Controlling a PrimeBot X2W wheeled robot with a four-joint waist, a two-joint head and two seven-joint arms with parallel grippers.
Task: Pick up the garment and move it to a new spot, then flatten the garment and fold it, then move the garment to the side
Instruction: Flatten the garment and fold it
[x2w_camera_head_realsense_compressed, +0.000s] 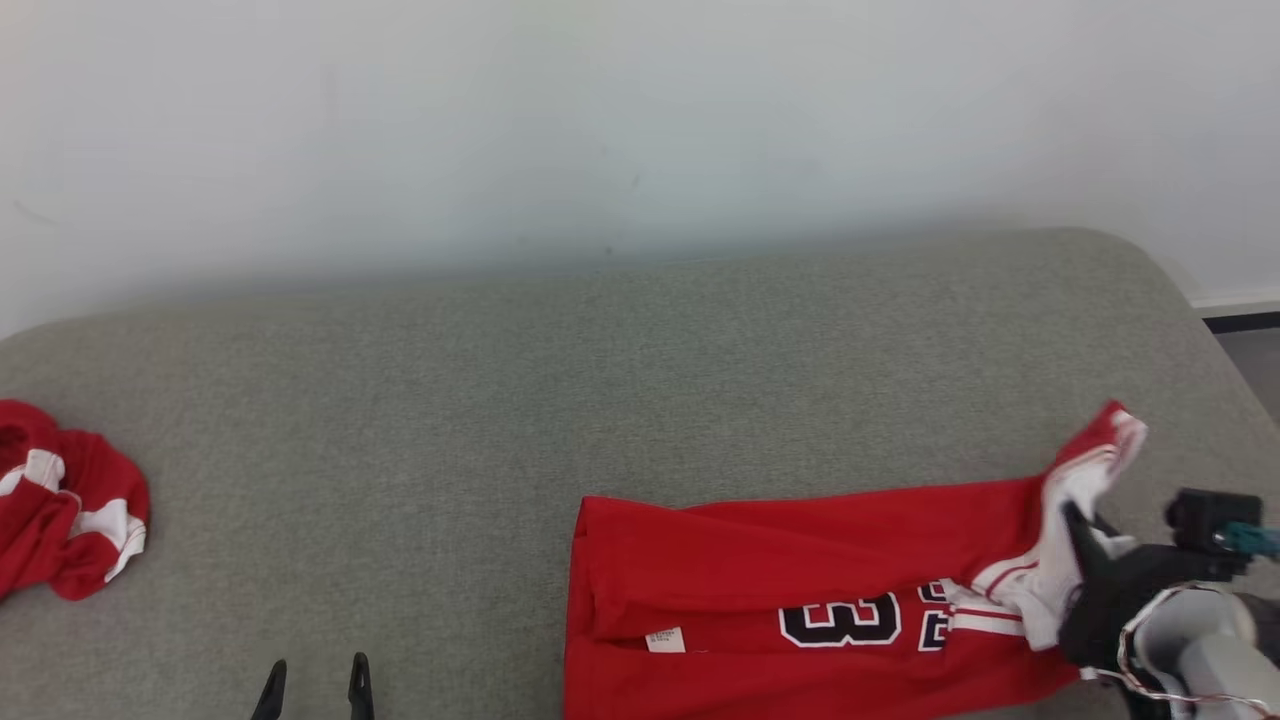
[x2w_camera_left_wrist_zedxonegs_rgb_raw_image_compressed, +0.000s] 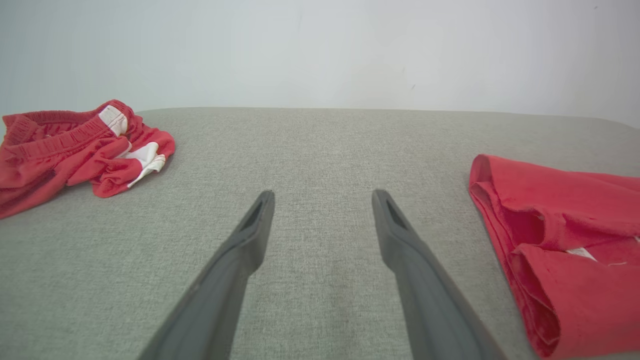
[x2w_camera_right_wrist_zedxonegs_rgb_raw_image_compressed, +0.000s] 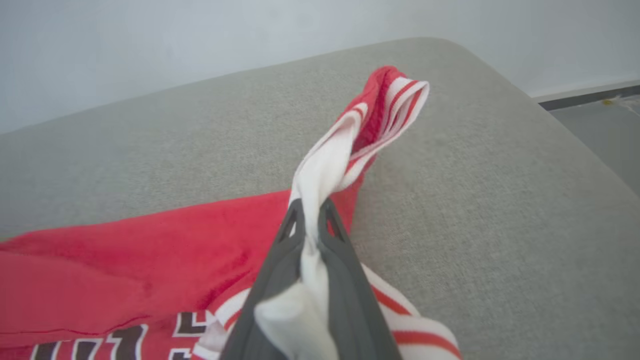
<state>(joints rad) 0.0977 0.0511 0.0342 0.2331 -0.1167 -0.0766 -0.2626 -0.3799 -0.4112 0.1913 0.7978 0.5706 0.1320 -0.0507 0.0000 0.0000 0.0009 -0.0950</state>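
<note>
Grey woven upholstered surface (x2w_camera_head_realsense_compressed: 640, 380), rounded at its far right corner, spans the head view; a plain white wall (x2w_camera_head_realsense_compressed: 640, 120) stands behind it.

Red sports jersey with white-and-red striped trim and black numerals outlined in white (x2w_camera_head_realsense_compressed: 760, 560): lies on the right half of the surface, near the front edge, folded lengthwise into a long band. The folded left end faces the middle of the surface. The right end, with the striped trim, is raised off the surface in a twisted peak.

Crumpled red shorts with white patches and an elastic waistband (x2w_camera_head_realsense_compressed: 60, 520): far left of the surface, well apart from the jersey.

Right gripper (x2w_camera_right_wrist_zedxonegs_rgb_raw_image_compressed: 310, 210): at the jersey's right end, dark fingers closed nearly together on a bunch of the white trim; cloth passes between them and stands up beyond the tips.

Left gripper (x2w_camera_left_wrist_zedxonegs_rgb_raw_image_compressed: 322, 197): low at the front of the surface, between shorts and jersey, jaws spread wide, nothing between them, touching neither garment.

Small white label (x2w_camera_head_realsense_compressed: 664, 640): on the jersey, left of the numerals.
</note>
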